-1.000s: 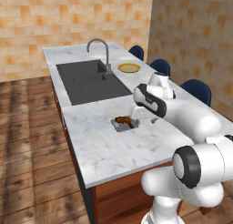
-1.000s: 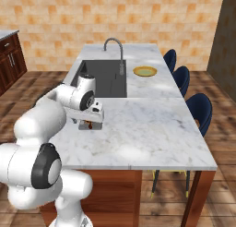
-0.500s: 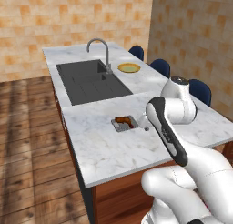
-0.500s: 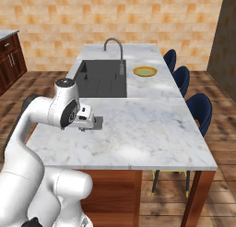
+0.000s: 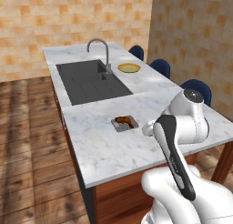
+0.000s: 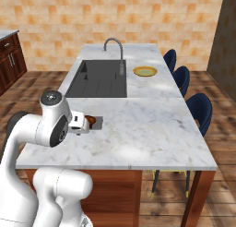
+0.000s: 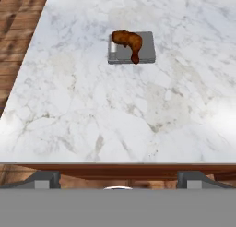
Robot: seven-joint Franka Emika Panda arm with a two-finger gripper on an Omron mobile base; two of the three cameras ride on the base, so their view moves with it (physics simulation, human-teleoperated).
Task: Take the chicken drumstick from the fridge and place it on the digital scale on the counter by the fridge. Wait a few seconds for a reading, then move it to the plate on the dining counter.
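At the bottom of the hand view the end effector [image 7: 118,182] stands wide open and empty, its two tips spread near the lower corners, drawn back off the near edge of the bench [image 7: 115,115]. Higher in the frame, just above centre, the chicken drumstick [image 7: 128,42] lies on the digital scale [image 7: 145,50], its thick end at the slab's upper left and its thin end reaching the front edge. It looks light, glossy and probably slippery, firm rather than fragile. The thick meaty end seems the safer hold, taken across its width from above. In the upper middle of the left base view, the plate [image 5: 129,68] sits to the right of the sink [image 5: 91,81], well apart from the scale.
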